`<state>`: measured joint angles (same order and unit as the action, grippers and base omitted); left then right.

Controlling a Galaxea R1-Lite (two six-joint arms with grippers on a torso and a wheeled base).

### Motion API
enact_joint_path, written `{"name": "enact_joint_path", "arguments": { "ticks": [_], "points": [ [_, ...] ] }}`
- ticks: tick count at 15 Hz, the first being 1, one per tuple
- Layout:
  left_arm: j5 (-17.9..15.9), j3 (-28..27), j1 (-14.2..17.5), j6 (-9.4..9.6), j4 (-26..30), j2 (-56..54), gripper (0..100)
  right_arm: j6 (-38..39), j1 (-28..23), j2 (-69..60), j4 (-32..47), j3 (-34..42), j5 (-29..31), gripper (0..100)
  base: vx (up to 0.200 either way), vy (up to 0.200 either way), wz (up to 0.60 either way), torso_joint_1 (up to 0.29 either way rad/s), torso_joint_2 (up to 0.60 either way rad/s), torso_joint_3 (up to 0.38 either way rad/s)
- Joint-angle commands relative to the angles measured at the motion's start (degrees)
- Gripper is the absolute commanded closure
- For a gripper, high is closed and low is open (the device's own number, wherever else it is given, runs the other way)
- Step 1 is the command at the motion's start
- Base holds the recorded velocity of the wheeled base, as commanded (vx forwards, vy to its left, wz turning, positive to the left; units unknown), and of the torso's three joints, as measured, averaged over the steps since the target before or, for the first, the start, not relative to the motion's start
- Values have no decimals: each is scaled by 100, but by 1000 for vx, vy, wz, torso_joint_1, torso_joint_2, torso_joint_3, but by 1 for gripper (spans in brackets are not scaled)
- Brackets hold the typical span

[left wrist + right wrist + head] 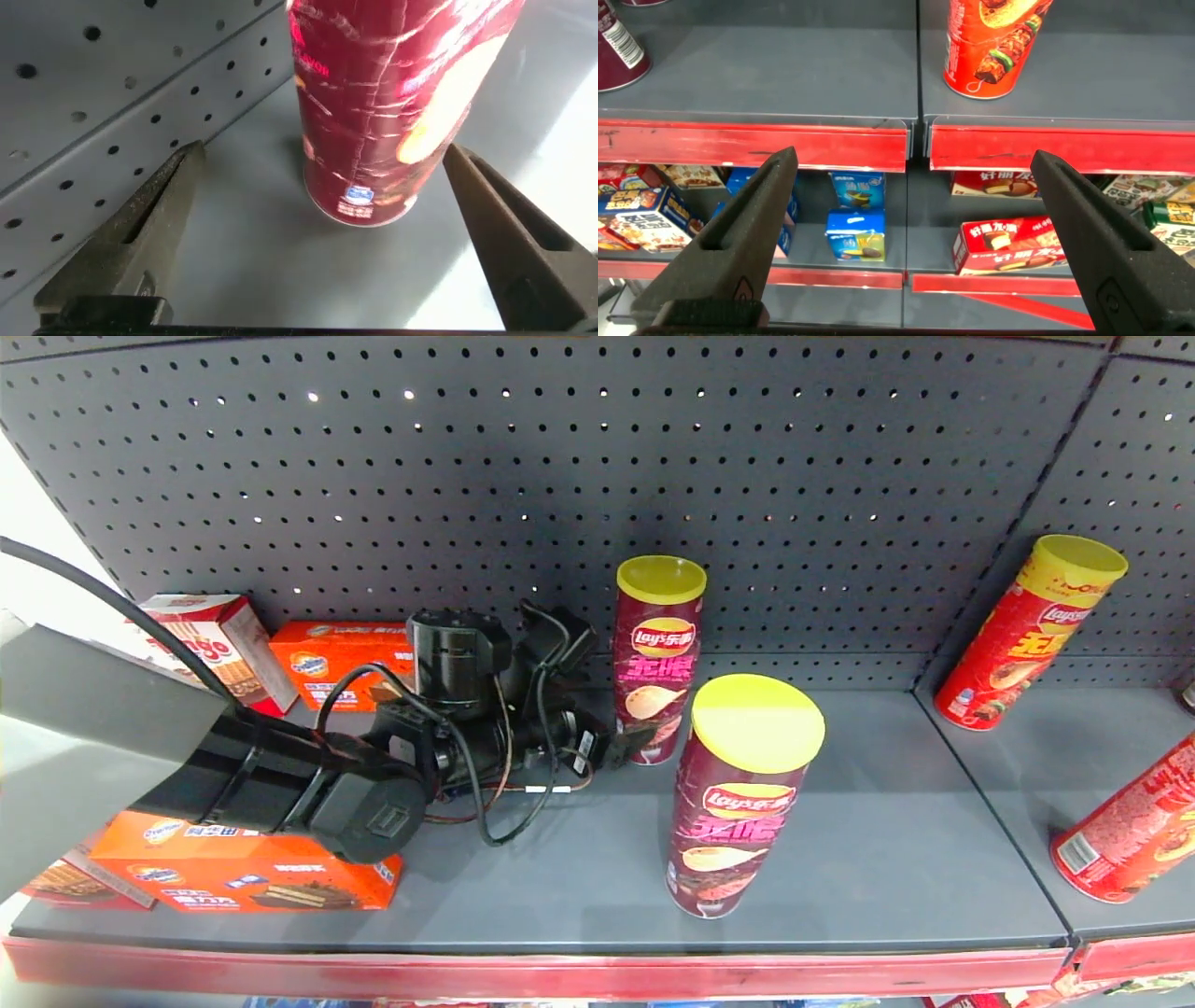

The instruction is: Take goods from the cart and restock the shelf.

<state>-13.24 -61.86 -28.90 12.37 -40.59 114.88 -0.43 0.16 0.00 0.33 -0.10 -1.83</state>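
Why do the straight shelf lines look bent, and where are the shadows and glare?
Head view: the wide lens bows the red edge of the shelf and the pegboard; light shines through some of its holes; the front can casts a soft shadow. Left wrist view: glare streaks the rear can, and the shelf beyond it shines bright. Right wrist view: even light, no strong glare.

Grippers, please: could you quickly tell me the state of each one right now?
Left gripper: open, empty, facing the maroon chip can.
Right gripper: open, empty.
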Motion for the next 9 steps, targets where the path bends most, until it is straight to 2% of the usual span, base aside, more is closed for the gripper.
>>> {"name": "enact_joint_path", "arguments": {
  "ticks": [1, 2, 3, 4, 7, 8, 9],
  "points": [
    [-3, 244, -10, 2, 8, -335, 0, -1, 2, 0, 2, 1, -2, 0, 0, 0, 0, 0, 0, 0],
    [23, 455, 16, 19, 8, -476, 0, -1, 2, 0, 2, 1, -2, 0, 0, 0, 0, 0, 0, 0],
    [225, 701, -1, 134, 8, -713, 0, -1, 2, 0, 2, 1, -2, 0, 0, 0, 0, 0, 0, 0],
    [269, 824, -28, 178, 8, -854, 0, -1, 2, 0, 2, 1, -2, 0, 0, 0, 0, 0, 0, 0],
    [445, 1141, 69, 230, 34, -1319, 0, -1, 2, 0, 2, 1, -2, 0, 0, 0, 0, 0, 0, 0],
    [1025, 1176, 175, 389, 236, -1372, 0, -1, 2, 0, 2, 1, -2, 0, 0, 0, 0, 0, 0, 0],
    [1306, 1132, 201, 477, 368, -1363, 0, -1, 2, 0, 2, 1, -2, 0, 0, 0, 0, 0, 0, 0]
  ]
}}
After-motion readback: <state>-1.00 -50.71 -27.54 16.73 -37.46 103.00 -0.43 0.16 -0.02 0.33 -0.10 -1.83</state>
